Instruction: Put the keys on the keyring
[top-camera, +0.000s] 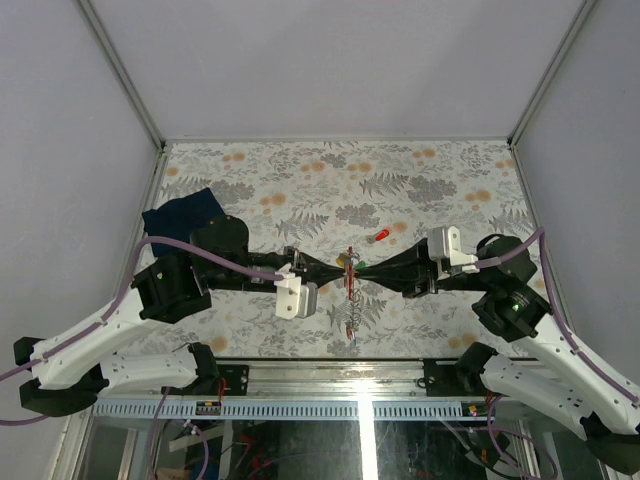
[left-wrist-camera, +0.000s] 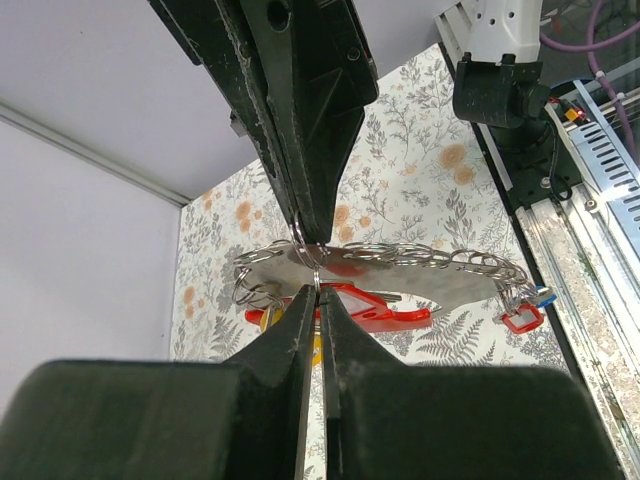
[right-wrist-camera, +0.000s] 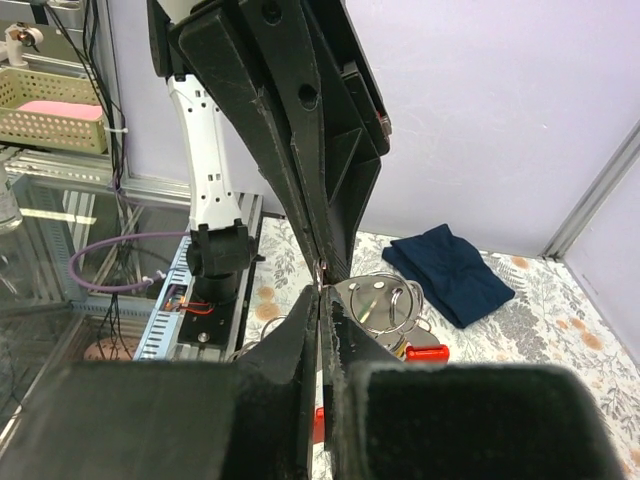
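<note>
From above, left claw and right claw are both pinching the keyring over the table; opposed pulling risks wrenching it free. Left wrist: it is clamping only thin wire, keys dangling, possibly twisting out. Right wrist: equally slight hold.

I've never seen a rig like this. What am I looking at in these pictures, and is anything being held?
Two robot arms, each ending in a two-finger gripper, work over a floral table. One picture looks down from above; the other two come from wrist cameras looking along each arm's own fingers. The left gripper is shut on the keyring, held in the air with tagged keys dangling. The right gripper is shut too, apparently pinching it from the opposite side. On the table lie a blue cloth and a small red piece, probably another key.
</note>
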